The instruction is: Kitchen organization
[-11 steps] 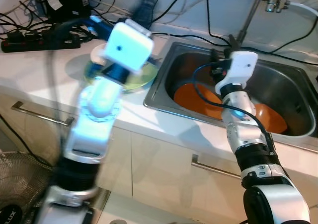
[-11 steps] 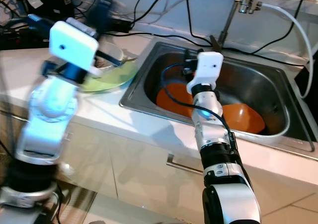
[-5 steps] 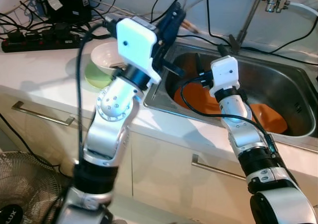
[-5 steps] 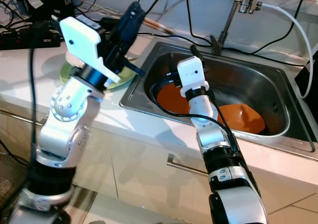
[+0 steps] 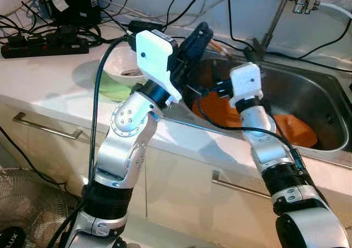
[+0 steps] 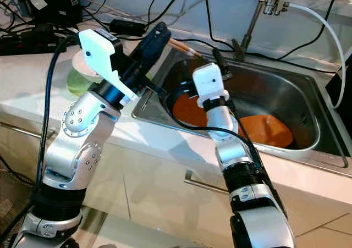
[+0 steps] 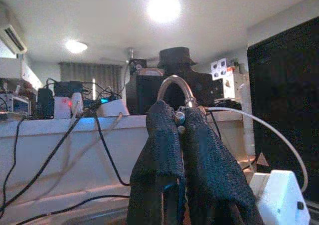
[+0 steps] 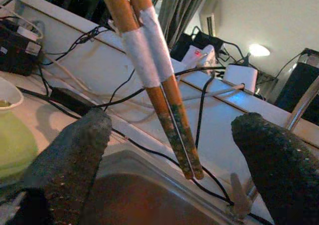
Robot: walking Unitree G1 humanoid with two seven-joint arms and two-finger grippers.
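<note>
Wooden chopsticks (image 6: 183, 46), a taped pair, stick out from the left gripper (image 6: 155, 42) above the back-left corner of the steel sink (image 6: 308, 88) in the right eye view; its fingers look pressed narrowly together on them. From here the pair could slip or swing loose, since the hold sits at one end and the rest hangs free over the basin. The right gripper (image 6: 218, 58) hovers just beside them above the orange dishes (image 6: 264, 128), and a white bowl on a green plate (image 6: 77, 77) rests on the bench behind the left arm. In the left eye view the two arms come close together at the sink's rim, so a further reach could knock one wrist against the other. The left wrist view shows its two fingers (image 7: 162, 150) closed against each other, the faucet arching beyond. In the right wrist view the right gripper's fingers (image 8: 75, 150) stand wide apart with the chopsticks between them, touching neither; closing off-centre could push the pair aside rather than catch it.
</note>
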